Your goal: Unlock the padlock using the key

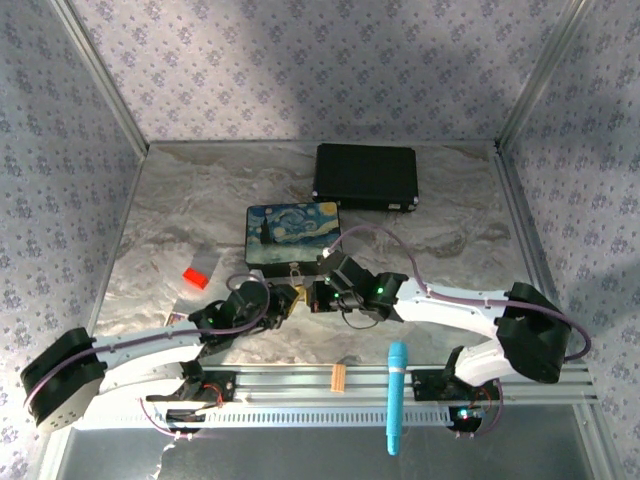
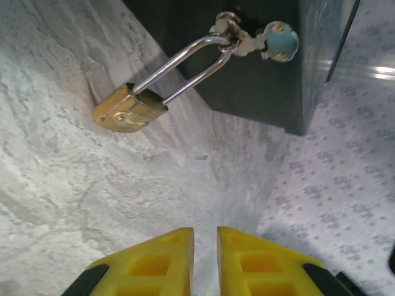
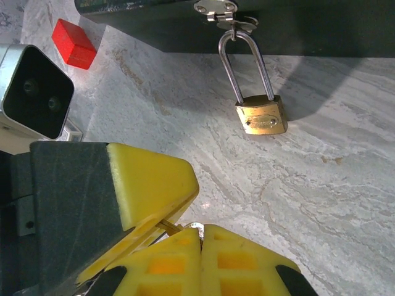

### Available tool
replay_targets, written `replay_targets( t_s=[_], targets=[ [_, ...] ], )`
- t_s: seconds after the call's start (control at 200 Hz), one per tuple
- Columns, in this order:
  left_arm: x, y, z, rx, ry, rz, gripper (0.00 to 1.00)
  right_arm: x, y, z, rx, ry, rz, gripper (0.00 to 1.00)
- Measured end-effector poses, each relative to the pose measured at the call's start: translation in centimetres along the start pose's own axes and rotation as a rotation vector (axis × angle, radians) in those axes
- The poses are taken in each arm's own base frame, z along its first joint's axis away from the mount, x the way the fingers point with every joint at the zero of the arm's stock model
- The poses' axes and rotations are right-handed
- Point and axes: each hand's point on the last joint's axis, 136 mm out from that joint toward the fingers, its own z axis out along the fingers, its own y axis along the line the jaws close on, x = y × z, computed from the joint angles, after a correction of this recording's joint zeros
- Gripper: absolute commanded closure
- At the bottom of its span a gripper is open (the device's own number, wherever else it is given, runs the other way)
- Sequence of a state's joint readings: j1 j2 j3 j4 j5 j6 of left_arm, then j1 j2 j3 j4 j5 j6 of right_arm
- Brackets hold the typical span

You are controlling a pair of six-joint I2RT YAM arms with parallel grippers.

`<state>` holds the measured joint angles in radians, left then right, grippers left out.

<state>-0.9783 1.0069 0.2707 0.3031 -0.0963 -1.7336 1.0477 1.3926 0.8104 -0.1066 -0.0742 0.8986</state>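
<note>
The padlock [image 3: 261,115] is lying on the marbled tabletop [image 3: 345,185] just in front of the painted box [image 1: 293,235]. Its long silver shackle is running up through the box's clasp [image 3: 225,13], and the brass body is resting tilted on the table. The shackle is looking seated in the body, though the keyhole is facing away and cannot be made out. From overhead the padlock is showing as little more than a gold speck at the box's near edge.

The key [image 3: 193,226] is showing as a silvery head at the tips of the right gripper [image 3: 200,237], with a brass blade sticking out towards the left gripper's fingers. That gripper's yellow fingers are pressing together with no gap, pinching the key, well short of the padlock.

The left gripper [image 2: 205,237] is hovering close beside it, its fingers [image 2: 170,253] standing a narrow slit apart with the key's blade reaching in between them. In the right wrist view one of its fingers is almost touching the right gripper's tips, and its lower part is cut off by the frame.

Farther out, a red block [image 3: 73,43] is sitting to the left. A black case [image 1: 365,177] is lying behind the box. A blue stick [image 1: 397,395] and an orange-tan strip [image 1: 339,377] are resting on the near rail.
</note>
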Motion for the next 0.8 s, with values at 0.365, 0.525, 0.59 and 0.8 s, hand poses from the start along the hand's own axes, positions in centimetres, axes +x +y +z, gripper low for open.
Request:
replay_targets(
  t_s=[0.365,0.525,0.59,0.8],
  targets=[
    [0.1,-0.7,0.0,0.016,-0.001,0.015,1.0,0.3,0.3,0.1,-0.016,0.0,-0.003,0.85],
    [-0.1,-0.7,-0.2,0.013,-0.006,0.097,1.0,0.2,-0.1,-0.5,-0.06,-0.019,-0.008,0.33],
    [-0.3,-1.2,-0.5,0.015,-0.011,0.166,1.0,-0.3,-0.6,-1.5,-0.087,-0.038,-0.016,0.28],
    [-0.6,-5.8,-2.1,0.138,-0.001,0.427,1.0,-2.9,-0.3,-4.8,-0.283,-0.104,-0.037,0.31]
  ],
)
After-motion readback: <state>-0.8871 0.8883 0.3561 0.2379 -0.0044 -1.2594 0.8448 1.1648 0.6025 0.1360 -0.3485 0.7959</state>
